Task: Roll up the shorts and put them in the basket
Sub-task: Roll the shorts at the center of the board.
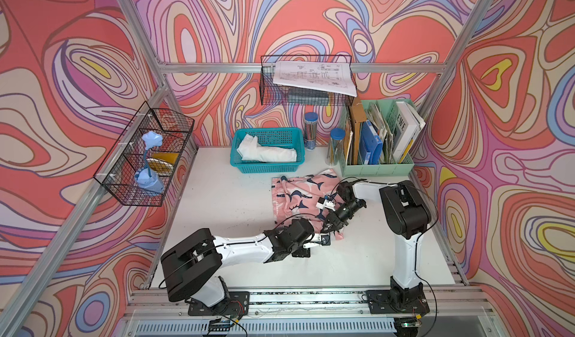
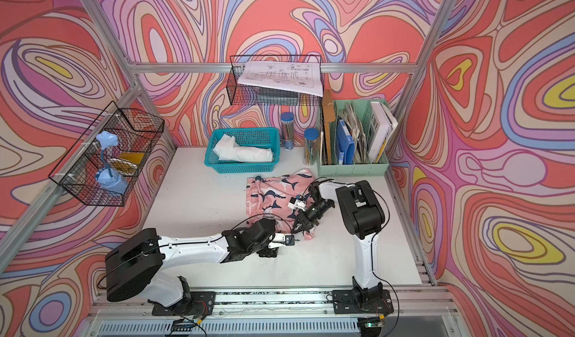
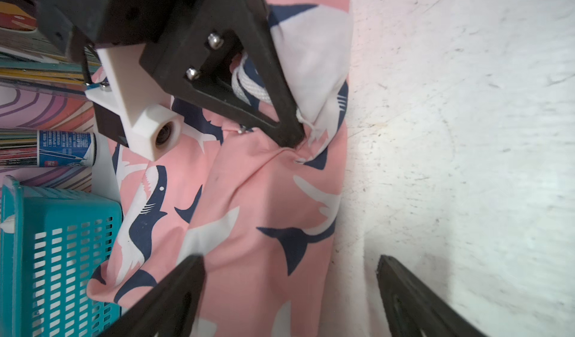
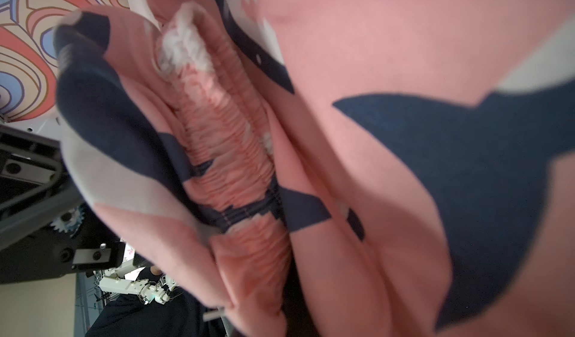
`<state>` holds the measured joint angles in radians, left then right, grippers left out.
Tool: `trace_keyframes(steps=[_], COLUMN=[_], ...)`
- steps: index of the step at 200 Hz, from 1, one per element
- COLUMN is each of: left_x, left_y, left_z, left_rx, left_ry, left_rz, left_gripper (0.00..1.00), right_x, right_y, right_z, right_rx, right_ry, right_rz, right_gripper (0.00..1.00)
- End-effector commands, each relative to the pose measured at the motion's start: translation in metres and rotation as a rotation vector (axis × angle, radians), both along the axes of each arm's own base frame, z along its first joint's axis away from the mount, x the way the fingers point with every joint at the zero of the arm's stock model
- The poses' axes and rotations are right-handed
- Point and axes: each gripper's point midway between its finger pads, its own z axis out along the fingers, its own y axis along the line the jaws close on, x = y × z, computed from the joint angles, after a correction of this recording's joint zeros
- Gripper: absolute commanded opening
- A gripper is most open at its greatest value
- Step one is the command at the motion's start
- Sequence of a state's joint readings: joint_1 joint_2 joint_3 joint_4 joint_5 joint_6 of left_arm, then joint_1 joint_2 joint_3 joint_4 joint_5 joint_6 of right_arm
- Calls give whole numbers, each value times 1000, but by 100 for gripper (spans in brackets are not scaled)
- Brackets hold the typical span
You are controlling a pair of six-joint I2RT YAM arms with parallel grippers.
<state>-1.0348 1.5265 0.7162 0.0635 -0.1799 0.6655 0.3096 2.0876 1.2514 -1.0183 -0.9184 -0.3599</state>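
Shorts (image 1: 298,195) of pink fabric printed with navy-and-white sharks lie right of centre on the white surface (image 1: 217,226), stretching away from both arms. At their near edge the right end effector (image 3: 292,139) pinches a bunched fold. The left end effector (image 3: 289,260), jaws spread wide and empty, sits just beside it, straddling the hem.

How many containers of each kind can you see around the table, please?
Black wire baskets: 2
Teal plastic basket: 1
Clear pencil tubes with blue caps: 2
Green file rack: 1
Total: 6
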Motion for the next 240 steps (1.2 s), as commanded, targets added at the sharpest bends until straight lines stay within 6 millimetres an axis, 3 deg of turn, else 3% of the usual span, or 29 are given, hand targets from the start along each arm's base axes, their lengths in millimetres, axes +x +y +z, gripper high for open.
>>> trace_keyframes(steps=[1, 51, 102, 184, 218, 240], left_x=[-4, -2, 12, 32, 27, 23], left_y=[2, 0, 0, 11, 13, 15], left_z=[-11, -29, -34, -50, -54, -55], left_rx=[20, 57, 70, 166, 198, 203], left_ry=[22, 40, 19, -12, 2, 23], left_rz=[-6, -5, 13, 52, 16, 11], left_gripper=[92, 93, 92, 84, 73, 54], right_x=[6, 6, 3, 0, 0, 0], right_y=[-3, -2, -1, 0, 0, 0], right_z=[-7, -4, 3, 10, 11, 12], right_rx=[-18, -12, 12, 30, 32, 34], right_ry=[-13, -14, -6, -2, -3, -3], right_rz=[1, 1, 12, 27, 29, 29], right_gripper=[0, 0, 0, 0, 0, 0])
